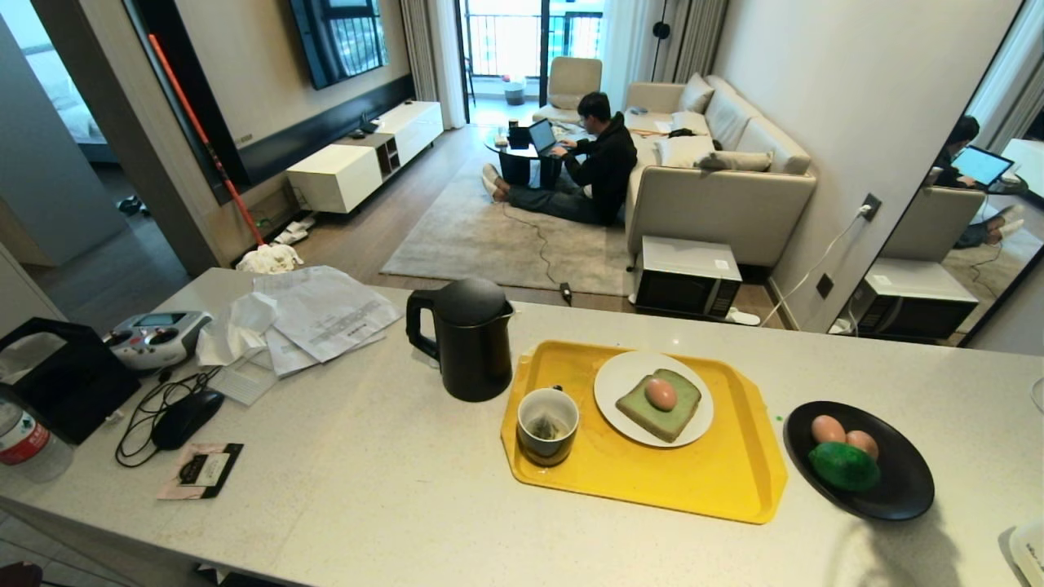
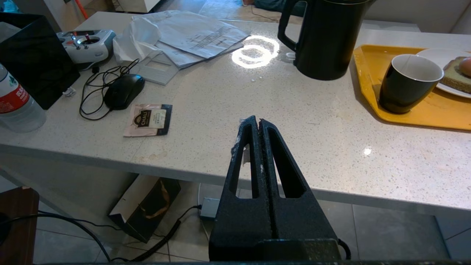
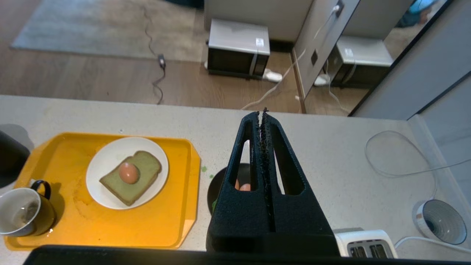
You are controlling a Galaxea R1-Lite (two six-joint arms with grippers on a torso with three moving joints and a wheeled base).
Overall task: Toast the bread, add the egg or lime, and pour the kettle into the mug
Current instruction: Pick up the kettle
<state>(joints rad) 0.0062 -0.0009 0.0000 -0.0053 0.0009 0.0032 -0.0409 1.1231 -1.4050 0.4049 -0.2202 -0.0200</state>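
Pinkish-brown egg [image 3: 128, 173] sits on green bread [image 3: 131, 177] at nine o'clock from our closed, empty right gripper [image 3: 264, 113]; left gripper [image 2: 255, 122] closed too.

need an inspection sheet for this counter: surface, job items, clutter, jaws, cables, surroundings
Surface: pale speckled counter, dry.
Job's things: egg on bread on white plate, mug with tea bag beside it, all on yellow tray; kettle left of tray; lime and two eggs in black bowl.
Clutter: papers, controller, mouse, sachet, bottle.
Grippers: left gripper and right gripper jaws shut, empty.
Cables: mouse cord; white lead.
Surroundings: seated person, sofa, microwave, toaster.
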